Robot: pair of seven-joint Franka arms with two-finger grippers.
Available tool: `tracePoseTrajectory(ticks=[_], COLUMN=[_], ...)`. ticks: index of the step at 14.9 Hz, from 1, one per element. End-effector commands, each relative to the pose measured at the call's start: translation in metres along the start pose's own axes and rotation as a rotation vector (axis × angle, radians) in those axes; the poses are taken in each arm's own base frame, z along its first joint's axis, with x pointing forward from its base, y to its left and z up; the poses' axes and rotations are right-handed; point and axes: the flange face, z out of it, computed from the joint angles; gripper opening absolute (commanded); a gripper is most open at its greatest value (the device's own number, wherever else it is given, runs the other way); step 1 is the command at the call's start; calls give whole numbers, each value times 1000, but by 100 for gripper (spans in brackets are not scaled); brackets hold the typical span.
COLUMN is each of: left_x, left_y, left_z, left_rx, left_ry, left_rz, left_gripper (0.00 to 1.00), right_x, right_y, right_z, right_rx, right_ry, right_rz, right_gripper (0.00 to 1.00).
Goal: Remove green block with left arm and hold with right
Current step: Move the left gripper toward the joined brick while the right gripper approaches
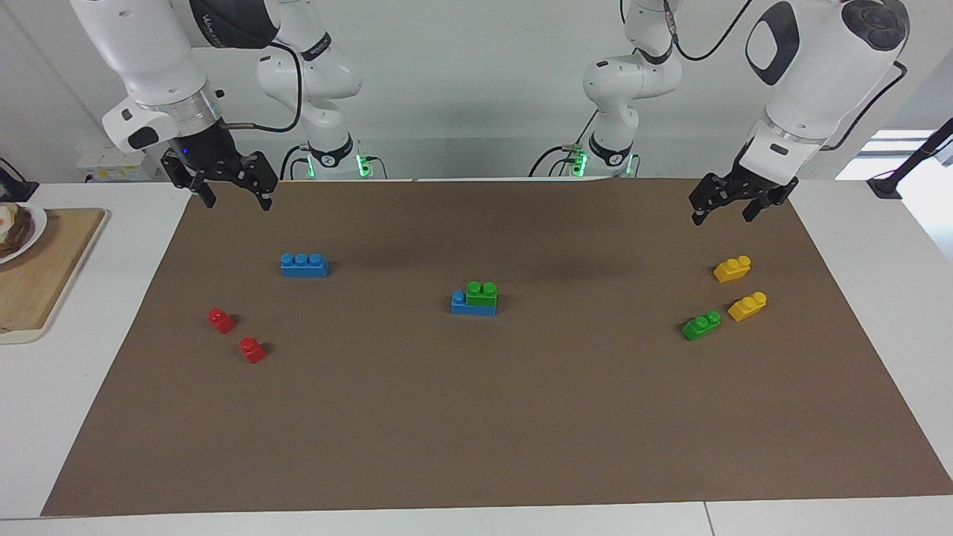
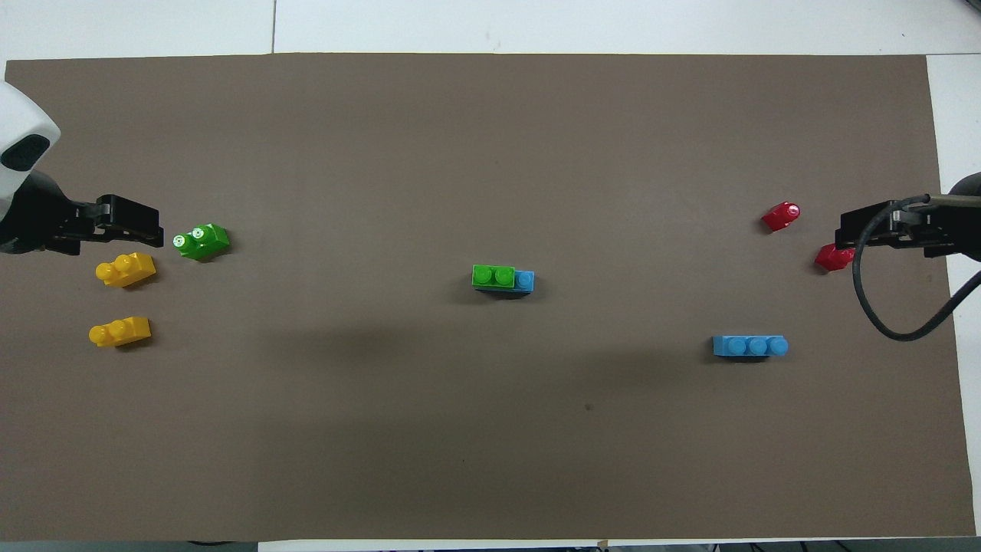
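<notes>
The green block (image 1: 482,292) (image 2: 493,275), with two studs, is stacked on a blue brick (image 1: 467,307) (image 2: 525,280) in the middle of the brown mat. One blue stud shows beside it. My left gripper (image 1: 724,214) (image 2: 157,230) hangs open in the air over the mat at the left arm's end, holding nothing. My right gripper (image 1: 236,199) (image 2: 843,230) hangs open and empty over the mat at the right arm's end. Both are well away from the stack.
At the left arm's end lie two yellow pieces (image 1: 732,269) (image 1: 747,306) and a green piece (image 1: 701,325). At the right arm's end lie a second blue brick (image 1: 304,265) and two red bricks (image 1: 221,320) (image 1: 252,349). A wooden board (image 1: 45,275) lies off the mat.
</notes>
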Motion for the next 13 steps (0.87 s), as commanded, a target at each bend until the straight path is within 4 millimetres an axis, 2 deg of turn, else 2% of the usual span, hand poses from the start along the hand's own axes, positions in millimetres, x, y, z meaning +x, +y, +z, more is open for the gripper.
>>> tracePoseTrajectory(ticks=[1,5,8,11,13], left_x=[2,0,-6,-12,-15], left_y=[0,1,3,2,1], left_z=[-2,1,10,10,13], left_rx=[-3,-2,2,7,9], left_ry=[-11,-12,-29,-46,-56], left_rz=[11,10,6,0,-74], left_gripper=[100,100,100,100,100], right_x=[2,1,1,1,1], right_y=[2,1,0,0,1], right_z=[-1,0,0,2,2], right_rx=[-23,-21,-21,-20,-20], right_ry=[-3,-4,-3,6,6], right_rz=[-20,-19,-19,-19,-19], right_gripper=[99,99,99,99,99])
